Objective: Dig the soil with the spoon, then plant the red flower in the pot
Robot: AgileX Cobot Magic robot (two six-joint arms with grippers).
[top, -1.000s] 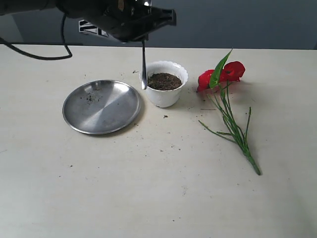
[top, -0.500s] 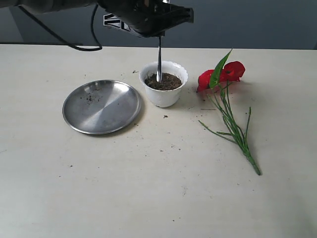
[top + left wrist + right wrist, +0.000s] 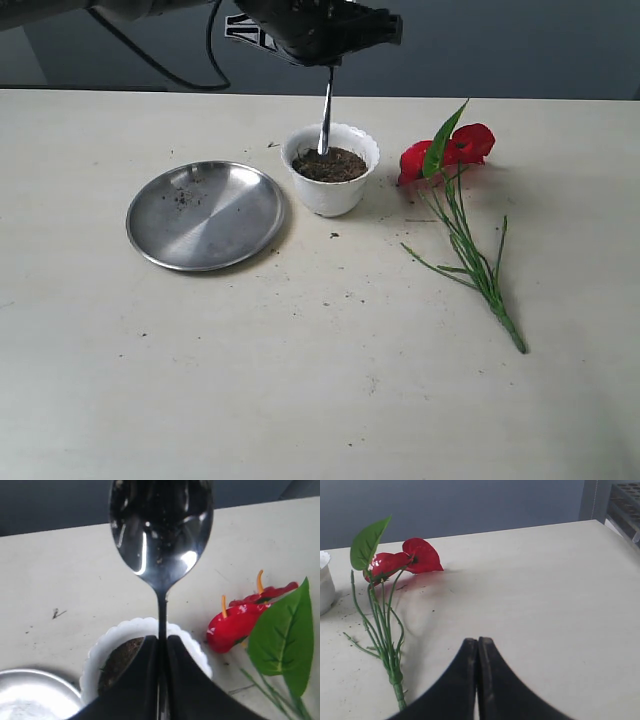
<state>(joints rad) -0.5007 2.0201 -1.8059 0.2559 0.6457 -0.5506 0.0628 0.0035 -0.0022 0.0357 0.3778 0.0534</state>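
My left gripper point(image 3: 330, 62) hangs above the white pot point(image 3: 331, 188) and is shut on the thin handle of the steel spoon point(image 3: 325, 115). The spoon is held bowl up, its handle end at the back of the dark soil point(image 3: 332, 165) in the pot. In the left wrist view the spoon point(image 3: 161, 530) sticks out from the shut left gripper point(image 3: 161, 639), over the pot point(image 3: 107, 642) and soil point(image 3: 117, 662). The red flower point(image 3: 460, 150) lies on the table right of the pot, stems toward the front. My right gripper point(image 3: 478, 642) is shut and empty, above bare table beside the red flower point(image 3: 402, 560).
A round steel plate point(image 3: 207, 213) with a few soil crumbs lies left of the pot. Soil specks dot the pale table point(image 3: 320, 380). The left arm and its cable point(image 3: 160, 65) cross the top left of the exterior view.
My left gripper has carried the spoon rightward, from the pot's left rim to over the soil. The spoon's handle end now sits at the soil. The right gripper and flower have not moved.
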